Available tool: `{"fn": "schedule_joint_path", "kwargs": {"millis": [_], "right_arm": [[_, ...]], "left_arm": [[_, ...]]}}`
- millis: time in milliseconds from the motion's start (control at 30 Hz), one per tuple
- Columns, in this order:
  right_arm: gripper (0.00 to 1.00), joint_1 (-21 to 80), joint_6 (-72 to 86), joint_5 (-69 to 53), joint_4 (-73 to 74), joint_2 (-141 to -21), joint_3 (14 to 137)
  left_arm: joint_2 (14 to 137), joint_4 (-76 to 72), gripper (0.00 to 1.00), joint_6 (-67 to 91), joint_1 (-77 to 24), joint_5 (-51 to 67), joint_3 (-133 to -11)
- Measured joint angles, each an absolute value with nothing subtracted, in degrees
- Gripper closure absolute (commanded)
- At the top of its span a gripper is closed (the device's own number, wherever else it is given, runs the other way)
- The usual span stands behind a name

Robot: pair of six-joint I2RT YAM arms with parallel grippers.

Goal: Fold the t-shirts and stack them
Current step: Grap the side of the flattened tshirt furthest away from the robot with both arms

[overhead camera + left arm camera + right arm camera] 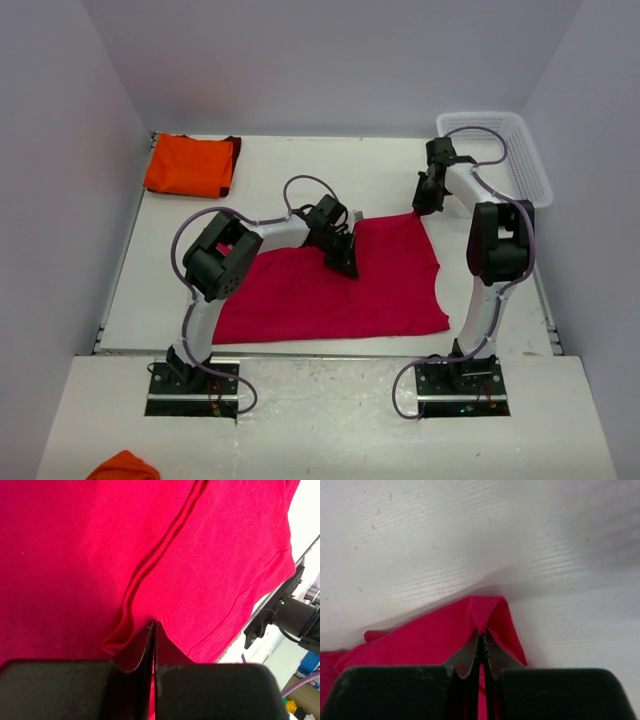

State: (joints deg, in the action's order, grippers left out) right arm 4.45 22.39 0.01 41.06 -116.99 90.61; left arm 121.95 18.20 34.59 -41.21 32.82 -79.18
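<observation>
A pink shirt (330, 295) lies spread on a white table (300, 170) between two robot arms. The left gripper (154, 626) is clamped on a ridge of cloth near the shirt's middle. The right gripper (481, 639) pinches its far right corner, jaws fully closed. An orange shirt (188, 165) sits folded at the table's far left corner, well apart. The cloth looks light, limp and wrinkle-prone, so corners and edges seem best to hold.

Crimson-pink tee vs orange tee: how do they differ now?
The crimson-pink cloth t-shirt lies spread mid-table; the orange cloth t-shirt sits folded in the far left corner. The left pincer and right pincer pinch the crimson one; nothing touches the orange one. Both rest on the white table.
</observation>
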Motion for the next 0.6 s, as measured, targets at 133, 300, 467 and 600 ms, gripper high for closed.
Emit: {"fn": "schedule_joint_path", "kwargs": {"millis": [133,300,467,600], "right_arm": [[1.0,5.0,21.8,0.0,40.6,-115.5,89.6],[1.0,7.5,21.5,0.3,39.3,-109.1,85.3],[1.0,11.8,21.3,0.7,37.3,-103.0,81.0],[1.0,15.4,21.6,1.9,36.8,-100.7,77.6]], "left_arm": [[122.2,17.9,1.0,35.4,-41.1,33.3,-79.2],[123.1,17.0,1.0,36.5,-40.7,35.4,-79.2],[123.3,16.8,1.0,36.9,-40.6,35.8,-79.2],[123.4,16.9,1.0,37.0,-40.6,35.9,-79.3]]}}
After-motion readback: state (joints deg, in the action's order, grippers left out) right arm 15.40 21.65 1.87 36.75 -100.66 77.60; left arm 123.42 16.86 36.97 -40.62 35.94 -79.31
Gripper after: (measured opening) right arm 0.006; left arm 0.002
